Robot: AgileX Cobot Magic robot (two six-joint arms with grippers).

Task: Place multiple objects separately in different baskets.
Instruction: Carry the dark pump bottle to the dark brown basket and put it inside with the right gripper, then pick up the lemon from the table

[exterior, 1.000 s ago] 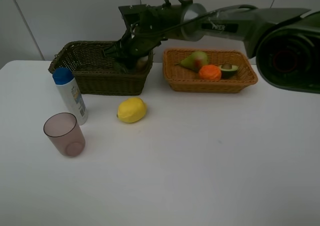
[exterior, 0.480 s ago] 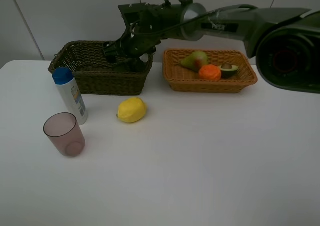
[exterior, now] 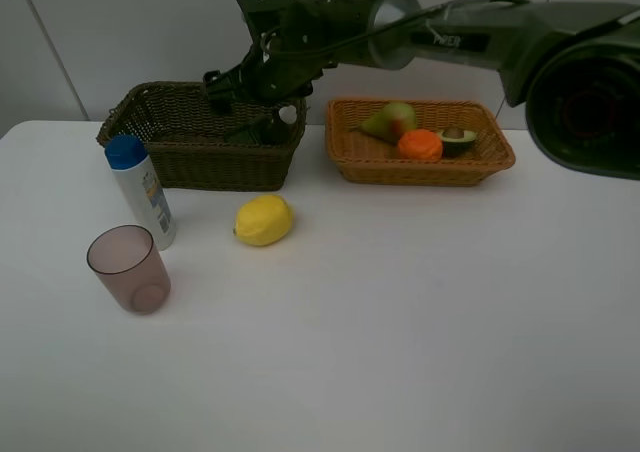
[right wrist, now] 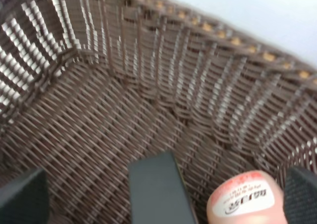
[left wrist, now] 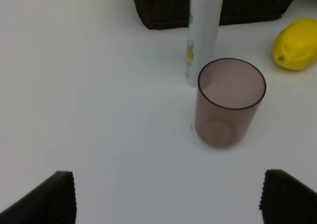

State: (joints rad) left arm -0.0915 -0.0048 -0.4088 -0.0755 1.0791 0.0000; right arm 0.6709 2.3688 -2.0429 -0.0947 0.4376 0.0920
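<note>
Right claw (exterior: 243,100) hangs over the dark brown-green deep wicker basket (exterior: 200,162), jaws spread wide, holding nothing. The pink round-ended bottle (right wrist: 245,201) lies on the basket floor near a side wall, free of the claw. A dark blocky shape (right wrist: 156,189) lies beside it, maybe a pump bottle, can't confirm. Step looks like clearing out after a drop: best lift straight up so the fingers miss the rim and don't nudge the bottle. Light orange-tan shallow wicker basket (exterior: 420,170) holds the green-red pear (exterior: 392,120), orange (exterior: 420,145) and avocado half (exterior: 459,140). Still unsorted on the white desk (exterior: 400,322): yellow lemon (exterior: 264,219), white blue-capped bottle (exterior: 143,194) and translucent pinkish cup (exterior: 130,269). Left claw (left wrist: 171,196) is wide open, empty, near the cup.
</note>
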